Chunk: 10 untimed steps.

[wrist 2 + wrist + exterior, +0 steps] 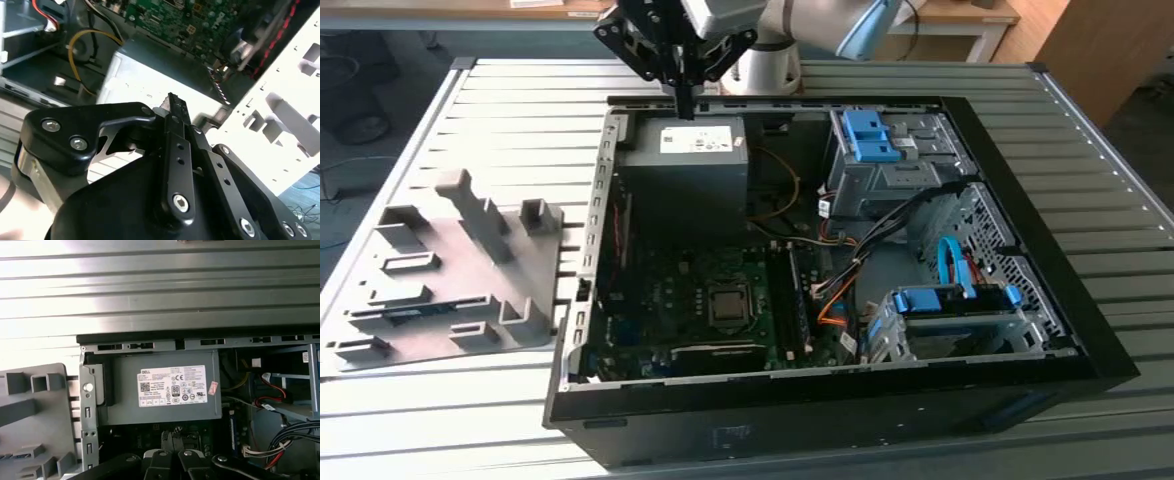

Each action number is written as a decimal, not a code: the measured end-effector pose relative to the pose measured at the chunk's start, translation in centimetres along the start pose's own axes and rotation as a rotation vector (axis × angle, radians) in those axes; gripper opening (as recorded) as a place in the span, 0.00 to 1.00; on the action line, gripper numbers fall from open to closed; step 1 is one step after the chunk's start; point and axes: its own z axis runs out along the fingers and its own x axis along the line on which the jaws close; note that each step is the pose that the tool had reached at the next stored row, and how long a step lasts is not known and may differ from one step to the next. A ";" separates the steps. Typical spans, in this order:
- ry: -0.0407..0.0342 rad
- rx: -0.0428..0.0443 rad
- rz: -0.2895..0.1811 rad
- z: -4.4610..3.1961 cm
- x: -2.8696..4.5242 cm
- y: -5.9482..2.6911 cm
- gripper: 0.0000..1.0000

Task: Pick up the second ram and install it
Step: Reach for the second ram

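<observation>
My gripper (682,104) hangs above the far end of the open computer case (1041,330), right over the grey power supply (683,150). Its black fingers (172,107) are pressed together with nothing between them, so it is shut. In the first wrist view the gripper (172,437) points down at the power supply (165,390). The second ram (411,314) looks like a thin blue-green strip lying in a slot of the grey tray (467,290), at the exterior view's left, far from the gripper. The green motherboard (707,300) lies in the case's floor.
Blue drive cages (881,140) and bundles of cables (854,260) fill the case on the exterior view's right. The case and tray stand on a slatted metal table (440,420). The tray's upright posts (30,405) stand beside the case wall.
</observation>
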 end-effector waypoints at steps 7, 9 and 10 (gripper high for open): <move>-0.0015 -0.0001 0.000 -0.09 3.18 -0.24 0.10; -0.0017 -0.0001 0.000 -0.11 4.05 -0.31 0.10; -0.0018 -0.0001 0.000 -0.13 4.47 -0.36 0.10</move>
